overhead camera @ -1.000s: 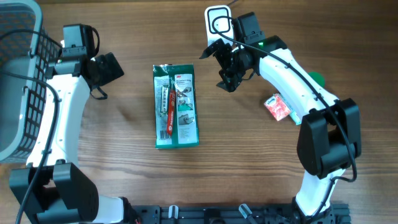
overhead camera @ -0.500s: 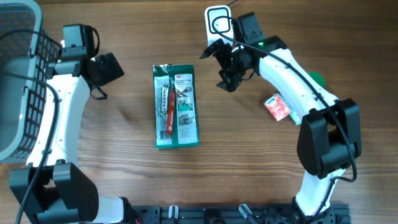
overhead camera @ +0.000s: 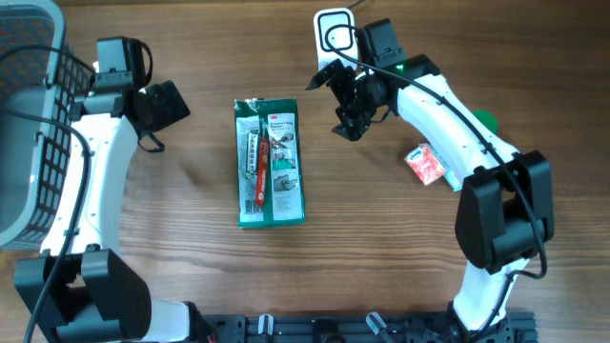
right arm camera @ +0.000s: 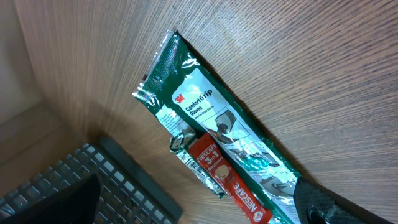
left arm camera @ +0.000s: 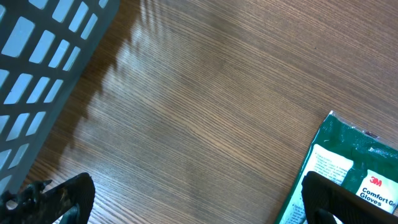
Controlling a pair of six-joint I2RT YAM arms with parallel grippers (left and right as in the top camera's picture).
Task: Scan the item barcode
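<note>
A green 3M glove packet (overhead camera: 271, 163) lies flat in the middle of the table, with a red Nescafe stick (overhead camera: 252, 157) lying lengthwise on its left side. My left gripper (overhead camera: 164, 112) hovers to the packet's upper left, open and empty. In the left wrist view the gripper (left arm camera: 199, 208) spans bare wood, and the packet's corner (left arm camera: 357, 165) shows by the right fingertip. My right gripper (overhead camera: 337, 103) hangs open above the table to the packet's upper right. The right wrist view shows the packet (right arm camera: 211, 118) and the stick (right arm camera: 227, 180) below the open right gripper (right arm camera: 186, 208).
A grey mesh basket (overhead camera: 29, 114) stands at the left edge, also seen in the wrist views (left arm camera: 43, 68) (right arm camera: 93, 186). A white device with a black cord (overhead camera: 334, 33) sits at the back. A small red packet (overhead camera: 425, 164) and a green object (overhead camera: 486, 121) lie at the right.
</note>
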